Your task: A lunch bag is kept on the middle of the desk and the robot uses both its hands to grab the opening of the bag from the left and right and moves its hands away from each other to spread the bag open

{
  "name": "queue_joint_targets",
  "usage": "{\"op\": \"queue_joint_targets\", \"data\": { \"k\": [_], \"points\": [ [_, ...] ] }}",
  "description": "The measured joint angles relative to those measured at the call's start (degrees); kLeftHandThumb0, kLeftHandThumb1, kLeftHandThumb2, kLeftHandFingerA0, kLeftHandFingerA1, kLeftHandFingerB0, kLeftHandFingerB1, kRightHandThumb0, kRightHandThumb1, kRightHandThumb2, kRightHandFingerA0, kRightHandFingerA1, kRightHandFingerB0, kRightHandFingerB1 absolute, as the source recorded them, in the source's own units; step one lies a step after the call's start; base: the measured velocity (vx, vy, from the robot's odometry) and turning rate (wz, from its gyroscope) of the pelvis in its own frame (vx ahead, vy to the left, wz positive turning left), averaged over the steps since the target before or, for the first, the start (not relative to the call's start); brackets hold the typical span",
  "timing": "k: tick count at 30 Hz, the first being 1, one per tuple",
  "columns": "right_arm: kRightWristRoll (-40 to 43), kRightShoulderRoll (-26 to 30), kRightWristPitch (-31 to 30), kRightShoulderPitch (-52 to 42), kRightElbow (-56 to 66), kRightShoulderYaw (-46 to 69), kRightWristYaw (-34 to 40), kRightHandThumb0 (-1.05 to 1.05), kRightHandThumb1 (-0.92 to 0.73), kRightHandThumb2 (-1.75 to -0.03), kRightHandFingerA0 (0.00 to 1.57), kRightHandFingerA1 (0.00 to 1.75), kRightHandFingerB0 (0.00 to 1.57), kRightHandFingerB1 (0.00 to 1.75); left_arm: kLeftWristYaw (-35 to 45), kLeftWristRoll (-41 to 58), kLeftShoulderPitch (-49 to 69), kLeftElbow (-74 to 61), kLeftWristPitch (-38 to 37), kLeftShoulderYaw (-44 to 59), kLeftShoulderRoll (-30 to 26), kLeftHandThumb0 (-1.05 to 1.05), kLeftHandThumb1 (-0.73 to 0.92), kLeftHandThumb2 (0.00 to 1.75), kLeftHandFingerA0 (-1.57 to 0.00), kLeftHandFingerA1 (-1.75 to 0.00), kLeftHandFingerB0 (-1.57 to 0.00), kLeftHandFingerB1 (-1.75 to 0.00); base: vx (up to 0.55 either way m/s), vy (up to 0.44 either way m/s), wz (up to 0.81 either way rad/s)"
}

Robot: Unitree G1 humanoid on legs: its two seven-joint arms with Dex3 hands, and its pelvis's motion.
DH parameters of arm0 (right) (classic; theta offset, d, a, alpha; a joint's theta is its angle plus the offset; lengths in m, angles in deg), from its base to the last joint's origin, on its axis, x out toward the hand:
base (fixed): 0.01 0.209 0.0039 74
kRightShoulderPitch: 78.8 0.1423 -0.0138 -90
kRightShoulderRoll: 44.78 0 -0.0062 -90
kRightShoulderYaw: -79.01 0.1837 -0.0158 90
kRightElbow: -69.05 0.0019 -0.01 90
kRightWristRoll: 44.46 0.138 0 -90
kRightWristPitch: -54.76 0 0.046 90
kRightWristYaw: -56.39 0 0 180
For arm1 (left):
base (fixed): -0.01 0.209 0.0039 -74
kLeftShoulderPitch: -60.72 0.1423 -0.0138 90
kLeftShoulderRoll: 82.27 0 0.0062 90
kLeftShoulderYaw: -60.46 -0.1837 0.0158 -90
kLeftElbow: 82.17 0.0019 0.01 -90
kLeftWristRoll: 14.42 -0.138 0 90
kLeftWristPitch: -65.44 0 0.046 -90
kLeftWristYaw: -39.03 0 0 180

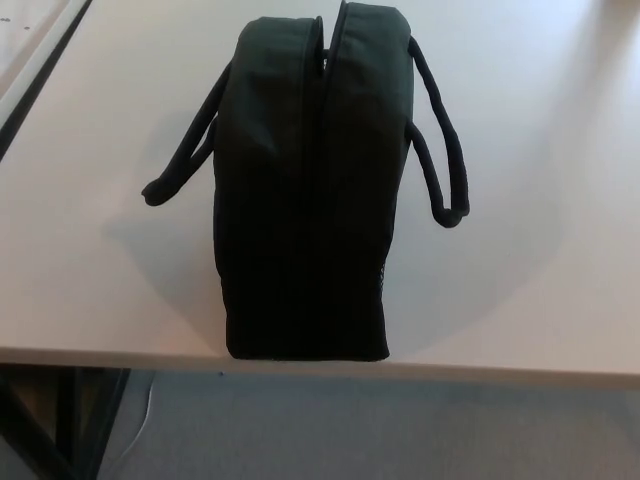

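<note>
The black lunch bag [305,190] stands upright mid-counter [540,280], its top seam barely parted. Neither robot hand of mine shows, so their state is unknown; next I must reach both sides of the opening

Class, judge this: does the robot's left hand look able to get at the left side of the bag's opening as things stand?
Probably yes: the desk left of the lunch bag is bare apart from its drooping handle. No robot hand shows, though.
</note>
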Motion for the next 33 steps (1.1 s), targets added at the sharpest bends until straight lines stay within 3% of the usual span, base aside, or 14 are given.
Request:
{"op": "queue_joint_targets", "data": {
  "k": [4, 6, 12, 13, 14, 16, 17, 18, 20, 21, 23, 26, 32, 33],
  "points": [
    [-0.74, 0.08, 3.16, -1.97, 3.82, 0.55, 1.33, -0.2, -0.32, -0.82, 0.38, 0.6, 0.11, 0.47, -0.29, 0.0, 1.24, -3.52, -3.49, 2.01, 0.0, 0.06, 0.57, 0.57, -0.4, -0.4, -0.14, -0.28, 0.0, 0.0, 0.0],
    [-1.05, 0.08, 4.45, -2.57, 5.29, 1.0, 1.87, -0.26, -0.49, -0.54, 0.7, 0.58, 0.23, 0.31, -0.49, 0.04, 1.17, -4.4, -5.08, 3.24, -0.01, 0.05, 0.58, 0.57, -0.38, -0.39, -0.14, -0.28, 0.0, 0.0, 0.0],
    [-2.13, 1.92, 8.11, -0.52, 10.77, 5.48, 3.76, -0.21, -0.34, -0.83, 0.31, 0.57, 0.09, 0.47, -1.32, 0.21, -2.82, -6.8, -10.13, 9.46, -1.73, 0.06, 0.56, 0.56, -0.37, -0.39, -0.15, -0.27, 0.0, 0.0, 0.0],
    [-2.23, 2.56, 8.65, 0.51, 11.73, 6.54, 4.03, -0.25, -0.49, -0.55, 0.75, 0.59, 0.21, 0.31, -1.57, 0.23, -4.17, -7.1, -10.96, 10.8, -2.56, 0.01, 0.39, 0.87, -0.24, -0.53, -0.02, -0.46, 0.0, 0.0, 0.0],
    [-2.32, 3.36, 9.24, 1.92, 12.71, 7.68, 4.41, -0.19, -0.36, -0.84, 0.75, 0.73, 0.09, 0.48, -1.9, 0.26, -5.94, -7.43, -12.0, 12.36, -3.41, -0.12, 0.59, 0.59, -0.31, -0.31, -0.14, -0.32, 0.0, 0.0, 0.0],
    [-2.52, 4.96, 9.78, 5.15, 13.57, 9.29, 4.77, -0.33, -0.47, -0.61, 0.84, 0.73, 0.2, 0.35, -2.46, 0.16, -9.67, -7.29, -13.29, 14.46, -5.29, -0.11, 0.6, 0.59, -0.3, -0.31, -0.17, -0.32, 0.0, 0.0, 0.0],
    [-2.63, 5.99, 9.88, 7.36, 13.75, 10.0, 4.89, -0.15, -0.33, -0.82, 0.39, 0.6, 0.12, 0.48, -2.73, 0.13, -12.0, -7.2, -13.74, 15.29, -6.51, -0.08, 0.39, 0.87, -0.26, -0.54, -0.06, -0.48, 0.0, 0.0, 0.0],
    [-2.76, 7.16, 10.03, 9.98, 13.92, 10.71, 5.02, -0.2, -0.48, -0.54, 0.55, 0.46, 0.26, 0.32, -2.97, 0.1, -14.76, -7.08, -14.31, 16.15, -7.95, -0.05, 0.39, 0.88, -0.28, -0.55, -0.05, -0.48, 0.0, 0.0, 0.0],
    [-3.04, 9.4, 10.23, 15.39, 14.09, 11.69, 5.28, -0.14, -0.3, -0.8, 0.45, 0.63, 0.16, 0.5, -3.45, -0.04, -20.51, -6.93, -15.1, 17.29, -10.96, -0.02, 0.38, 0.87, -0.28, -0.56, -0.04, -0.48, 0.0, 0.0, 0.0],
    [-3.22, 10.18, 10.28, 17.59, 14.1, 11.81, 5.36, -0.19, -0.44, -0.53, 0.42, 0.41, 0.27, 0.32, -3.65, -0.2, -22.84, -6.91, -15.28, 17.48, -12.0, 0.03, 0.54, 0.57, -0.41, -0.37, -0.16, -0.28, 0.0, 0.0, 0.0],
    [-3.64, 11.63, 10.46, 22.41, 14.0, 12.02, 5.54, -0.25, -0.4, -0.57, 0.34, 0.41, 0.23, 0.34, -4.2, -0.72, -27.86, -6.84, -15.56, 17.77, -14.02, 0.04, 0.35, 0.86, -0.3, -0.57, -0.06, -0.48, 0.0, 0.0, 0.0],
    [-4.35, 14.02, 10.66, 30.7, 13.35, 12.0, 5.81, -0.33, -0.41, -0.61, 0.33, 0.41, 0.22, 0.35, -5.48, -2.36, -36.92, -6.15, -16.14, 17.73, -17.11, 0.12, 0.53, 0.56, -0.52, -0.41, -0.22, -0.3, 0.0, 0.0, 0.0],
    [-5.99, 17.13, 10.64, 44.26, 11.41, 10.4, 5.86, -0.32, -0.48, -0.55, 0.78, 0.49, 0.29, 0.31, -8.38, -7.09, -51.95, -2.61, -17.81, 15.19, -21.27, 0.0, 0.38, 0.87, -0.3, -0.56, -0.1, -0.48, 0.0, 0.0, 0.0],
    [-6.27, 17.36, 10.63, 46.03, 11.13, 9.99, 5.85, -0.32, -0.48, -0.55, 0.85, 0.55, 0.32, 0.32, -8.97, -7.96, -53.77, -1.94, -18.16, 14.57, -21.81, 0.0, 0.54, 0.56, -0.47, -0.37, -0.22, -0.3, 0.0, 0.0, 0.0]
  ]
}}
